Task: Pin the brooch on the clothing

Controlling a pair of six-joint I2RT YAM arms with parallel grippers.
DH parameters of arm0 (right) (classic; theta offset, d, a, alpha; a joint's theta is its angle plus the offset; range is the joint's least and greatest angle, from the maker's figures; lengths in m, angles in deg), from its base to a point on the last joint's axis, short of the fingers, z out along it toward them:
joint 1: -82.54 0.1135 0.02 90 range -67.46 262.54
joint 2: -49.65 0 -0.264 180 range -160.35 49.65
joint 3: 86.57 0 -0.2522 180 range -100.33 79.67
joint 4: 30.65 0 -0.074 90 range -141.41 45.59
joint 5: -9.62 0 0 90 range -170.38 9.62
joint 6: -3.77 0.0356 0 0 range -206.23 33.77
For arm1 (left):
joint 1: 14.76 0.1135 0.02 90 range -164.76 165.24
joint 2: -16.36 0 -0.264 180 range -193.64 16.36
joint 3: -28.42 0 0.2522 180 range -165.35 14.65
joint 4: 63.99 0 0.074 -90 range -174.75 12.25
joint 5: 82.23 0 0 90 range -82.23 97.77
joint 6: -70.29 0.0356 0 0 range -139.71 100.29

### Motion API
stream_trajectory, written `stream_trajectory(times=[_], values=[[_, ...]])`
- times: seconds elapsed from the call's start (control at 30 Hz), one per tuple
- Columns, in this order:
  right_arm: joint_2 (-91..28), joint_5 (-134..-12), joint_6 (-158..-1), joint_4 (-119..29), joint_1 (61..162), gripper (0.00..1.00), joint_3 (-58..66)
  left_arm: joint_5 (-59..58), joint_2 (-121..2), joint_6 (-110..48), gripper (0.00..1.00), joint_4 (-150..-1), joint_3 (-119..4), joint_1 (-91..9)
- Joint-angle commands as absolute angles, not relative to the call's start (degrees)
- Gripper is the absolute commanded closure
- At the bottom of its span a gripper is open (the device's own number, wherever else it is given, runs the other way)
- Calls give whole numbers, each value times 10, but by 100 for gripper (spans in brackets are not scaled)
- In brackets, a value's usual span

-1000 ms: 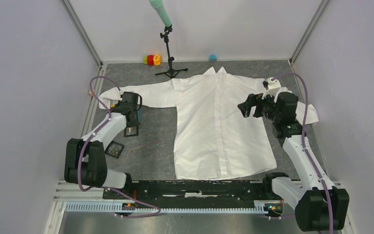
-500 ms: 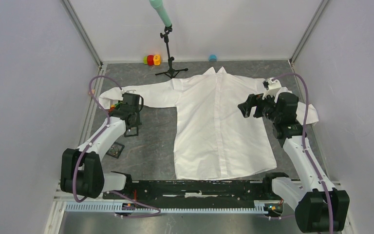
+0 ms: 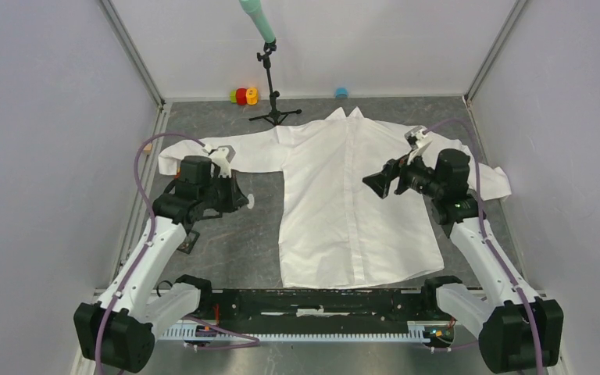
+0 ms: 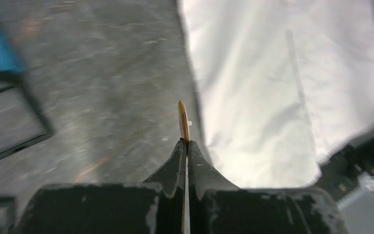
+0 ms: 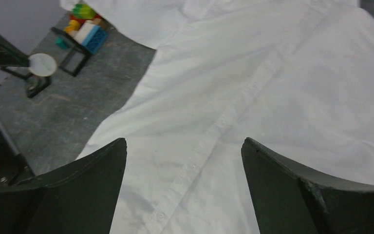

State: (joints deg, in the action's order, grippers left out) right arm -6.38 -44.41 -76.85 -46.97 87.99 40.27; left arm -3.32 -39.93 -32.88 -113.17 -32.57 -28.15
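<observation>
The white shirt (image 3: 344,203) lies flat, collar to the back. My left gripper (image 3: 242,199) hovers over the grey table just left of the shirt's body. It is shut on the brooch (image 4: 183,122), a thin orange-gold disc seen edge-on sticking out of the fingertips (image 4: 177,156). In the right wrist view the brooch (image 5: 42,64) shows as a pale round disc. The shirt's edge (image 4: 272,87) is just right of it. My right gripper (image 3: 376,185) is open and empty above the shirt's chest, its jaws wide apart over the button placket (image 5: 224,122).
A black square frame (image 3: 185,240) lies on the table under my left arm and also shows in the left wrist view (image 4: 9,122). Coloured toy blocks (image 5: 85,27) sit near the left sleeve. A microphone stand (image 3: 269,86), more blocks (image 3: 242,96) and a teal object (image 3: 341,92) stand at the back.
My left arm has swung from the sleeve area rightward toward the shirt's body, carrying the brooch. My right gripper has shifted left over the shirt and stayed open.
</observation>
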Motion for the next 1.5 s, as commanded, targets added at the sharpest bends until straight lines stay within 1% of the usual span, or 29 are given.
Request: stream_trajectory(times=[0.0,0.1,0.3,0.37,0.47,0.57,0.73,0.83,0.93,1.17,1.33,1.47], values=[[-85,-311,-703,-330,928,8,420,-319,-391,-340,98,-1087,-331,-289],[-100,-280,-657,-261,973,8,421,-426,-397,-386,98,-1029,-330,-294],[-152,-250,-653,-248,1058,10,381,-516,-403,-416,98,-975,-329,-324],[-169,-238,-629,-216,1080,10,377,-519,-402,-416,98,-974,-331,-339],[-192,-223,-565,-131,1104,12,383,-521,-397,-423,98,-967,-332,-354],[-210,-223,-530,-88,1126,13,382,-522,-384,-457,98,-924,-322,-364],[-232,-221,-479,-20,1154,18,378,-526,-376,-538,98,-819,-292,-373],[-243,-210,-433,48,1161,23,386,-527,-374,-541,98,-816,-293,-375],[-251,-203,-376,127,1162,26,401,-530,-372,-543,98,-816,-298,-375],[-264,-206,-373,128,1165,31,403,-528,-362,-553,98,-816,-305,-379],[-266,-210,-417,62,1170,33,388,-528,-358,-558,98,-816,-311,-381],[-265,-210,-435,36,1179,37,381,-525,-358,-559,98,-816,-317,-383]])
